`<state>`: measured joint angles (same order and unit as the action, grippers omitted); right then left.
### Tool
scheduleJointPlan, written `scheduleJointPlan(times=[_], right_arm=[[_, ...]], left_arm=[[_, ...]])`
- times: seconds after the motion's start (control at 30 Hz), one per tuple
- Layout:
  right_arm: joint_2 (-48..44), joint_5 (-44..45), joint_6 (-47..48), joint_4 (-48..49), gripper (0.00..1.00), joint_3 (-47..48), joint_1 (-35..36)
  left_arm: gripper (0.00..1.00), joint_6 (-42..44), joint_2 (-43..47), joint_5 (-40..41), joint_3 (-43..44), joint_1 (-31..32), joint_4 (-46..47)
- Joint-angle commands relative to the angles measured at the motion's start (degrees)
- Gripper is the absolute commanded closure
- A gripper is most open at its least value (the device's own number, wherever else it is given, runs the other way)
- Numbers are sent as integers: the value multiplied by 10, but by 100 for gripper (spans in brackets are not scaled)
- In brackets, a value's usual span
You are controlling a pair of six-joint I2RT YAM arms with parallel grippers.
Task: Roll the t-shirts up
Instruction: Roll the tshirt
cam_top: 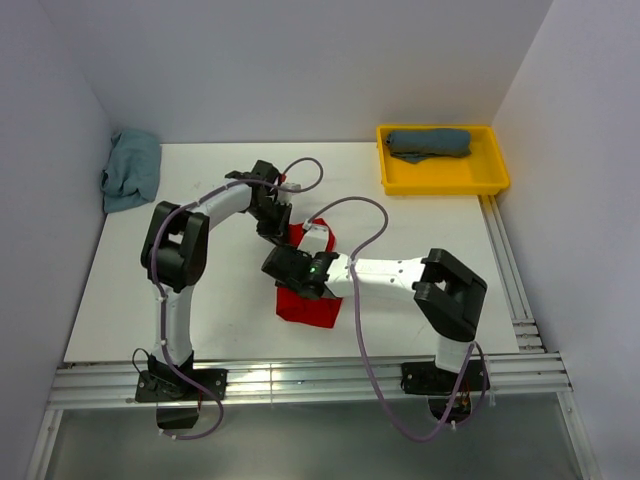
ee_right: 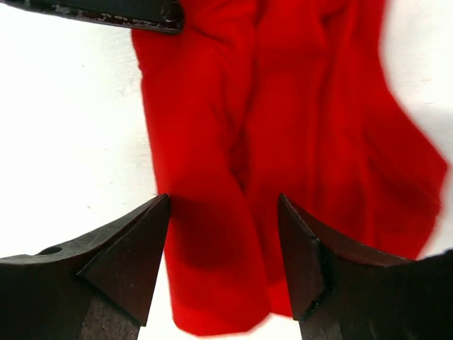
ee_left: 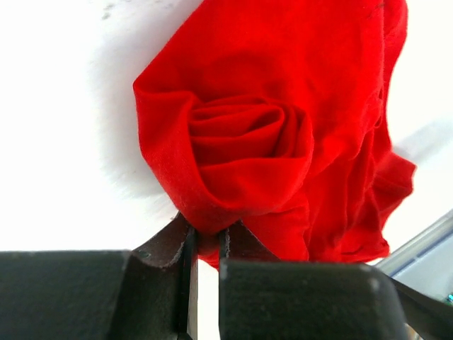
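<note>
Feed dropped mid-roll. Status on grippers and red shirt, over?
Left gripper shut on red shirt, rolled end. Right gripper open over its flat part. Blue shirt in tray, teal shirt far left, both clear.

Right arm (cam_top: 385, 272) partly covers the red t-shirt (cam_top: 306, 306).

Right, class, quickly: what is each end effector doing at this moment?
Left end effector: closed on the red t-shirt.
Right end effector: open over the red t-shirt, gripping nothing.
</note>
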<state>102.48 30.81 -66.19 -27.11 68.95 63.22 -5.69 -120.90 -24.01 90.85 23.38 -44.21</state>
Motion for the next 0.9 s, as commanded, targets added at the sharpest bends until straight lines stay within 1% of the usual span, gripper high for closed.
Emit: scheduleJointPlan(times=[0.0,0.1,0.13,0.3,0.33,0.53,0.7,0.87], right_arm=[[2,69,19,-97,31,35,11],[18,72,41,-88,34,61,16],[25,74,56,-88,36,85,18],[86,101,88,-128,38,175,35],[106,102,91,-132,38,198,36],[159,106,98,-164,40,262,39],[198,96,86,-189,41,282,43],[222,79,64,-216,42,276,46]], left_arm=[[100,14,-2,114,18,2,-29],[100,11,-9,121,33,7,-40],[100,11,-13,122,41,9,-44],[100,9,-19,132,57,18,-58],[100,9,-19,131,60,21,-61],[100,6,-28,136,79,29,-77],[100,8,-36,136,90,28,-84],[99,9,-44,132,101,29,-91]])
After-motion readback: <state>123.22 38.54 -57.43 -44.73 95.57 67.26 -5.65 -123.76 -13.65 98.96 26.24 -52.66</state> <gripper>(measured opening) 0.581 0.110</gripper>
